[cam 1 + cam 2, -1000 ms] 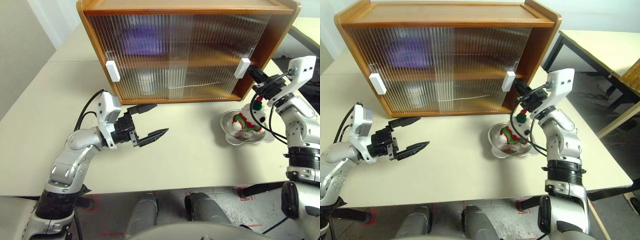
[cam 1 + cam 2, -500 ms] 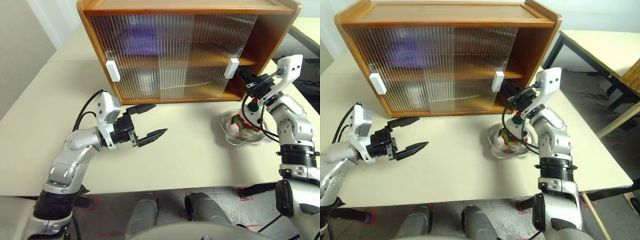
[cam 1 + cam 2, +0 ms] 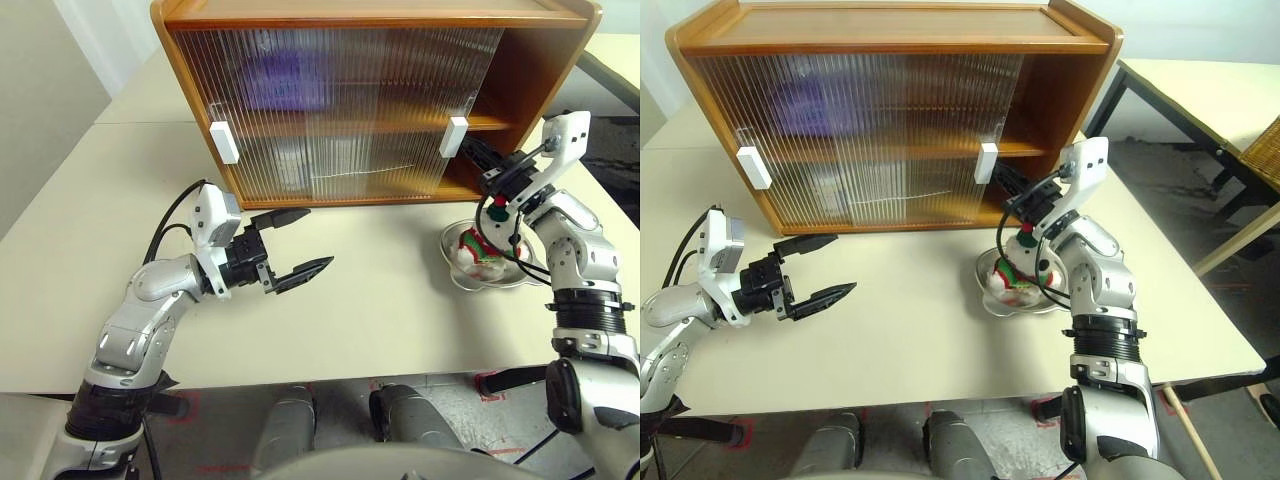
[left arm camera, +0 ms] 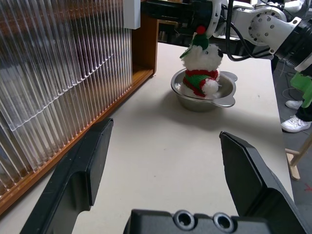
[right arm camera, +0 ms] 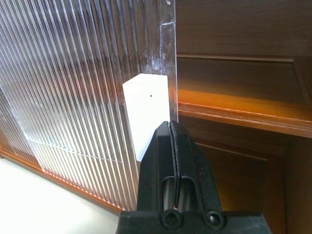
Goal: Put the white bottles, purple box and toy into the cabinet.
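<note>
The right gripper [image 3: 478,152] has its fingers pressed together, tips at the edge of the right sliding door beside its white handle [image 3: 453,137]; whether they touch the handle cannot be told; the left gripper [image 3: 300,243] hangs over the desk [image 3: 380,300] with its fingers spread wide and nothing between them. The cabinet [image 3: 370,95] stands at the back of the desk, its right door slid partway so the right end of both shelves lies bare; behind the ribbed panels only blurs come through: a purple patch [image 3: 285,80] on the upper shelf, likely the purple box, and a pale shape [image 3: 290,160] on the lower shelf, too vague to name; the white bottles cannot be made out for certain. The toy [image 4: 199,68], a white plush bear with a red-and-green scarf and a green hat with a red pompom, sits upright in a shiny metal dish [image 4: 224,100] on the desk just in front of the cabinet's open right end, partly hidden by the right arm in the head views.
</note>
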Controlling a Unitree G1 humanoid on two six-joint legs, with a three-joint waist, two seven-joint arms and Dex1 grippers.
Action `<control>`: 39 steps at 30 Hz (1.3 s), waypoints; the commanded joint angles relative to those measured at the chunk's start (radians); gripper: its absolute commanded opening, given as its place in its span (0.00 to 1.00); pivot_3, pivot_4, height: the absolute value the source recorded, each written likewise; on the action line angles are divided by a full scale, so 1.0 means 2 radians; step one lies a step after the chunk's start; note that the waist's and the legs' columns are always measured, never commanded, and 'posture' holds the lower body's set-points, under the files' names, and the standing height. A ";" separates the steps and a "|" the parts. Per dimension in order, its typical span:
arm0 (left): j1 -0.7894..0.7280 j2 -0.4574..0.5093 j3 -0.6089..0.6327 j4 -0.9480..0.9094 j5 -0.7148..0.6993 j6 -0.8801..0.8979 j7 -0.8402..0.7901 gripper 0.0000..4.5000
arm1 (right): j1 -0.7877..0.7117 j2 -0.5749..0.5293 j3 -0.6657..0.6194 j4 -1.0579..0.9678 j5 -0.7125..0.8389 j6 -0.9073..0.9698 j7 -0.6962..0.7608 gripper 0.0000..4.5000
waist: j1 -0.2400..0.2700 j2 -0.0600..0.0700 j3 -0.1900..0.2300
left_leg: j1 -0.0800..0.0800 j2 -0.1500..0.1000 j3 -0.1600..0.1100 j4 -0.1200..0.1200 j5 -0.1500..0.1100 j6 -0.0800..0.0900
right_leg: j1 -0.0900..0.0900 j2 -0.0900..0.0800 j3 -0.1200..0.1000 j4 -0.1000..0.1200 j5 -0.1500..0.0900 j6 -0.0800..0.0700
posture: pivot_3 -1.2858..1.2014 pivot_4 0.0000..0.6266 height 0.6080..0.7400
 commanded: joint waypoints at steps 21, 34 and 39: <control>-0.007 -0.004 -0.021 -0.006 0.007 -0.003 0.004 1.00 | -0.034 -0.069 0.011 -0.022 0.001 0.115 0.005 0.01 | 0.000 0.000 0.000 | 0.000 0.000 0.000 -0.001 0.000 0.000 | 0.000 0.000 0.000 0.000 0.000 -0.001 | 0.50 0.14 1.00; -0.009 -0.007 -0.023 -0.004 0.008 -0.005 0.001 1.00 | -0.054 -0.065 0.016 -0.050 0.002 0.156 -0.006 0.01 | 0.000 0.000 0.000 | 0.000 0.000 0.001 -0.001 0.000 0.000 | -0.001 0.000 0.000 0.000 -0.001 0.000 | 0.51 0.14 1.00; -0.003 -0.005 -0.017 -0.014 -0.002 -0.012 -0.011 1.00 | -0.057 -0.055 0.021 -0.064 0.006 0.167 -0.006 0.01 | 0.001 0.000 0.000 | 0.000 0.000 0.001 -0.001 0.000 0.000 | -0.001 0.000 -0.001 0.000 -0.001 0.000 | 0.51 0.14 1.00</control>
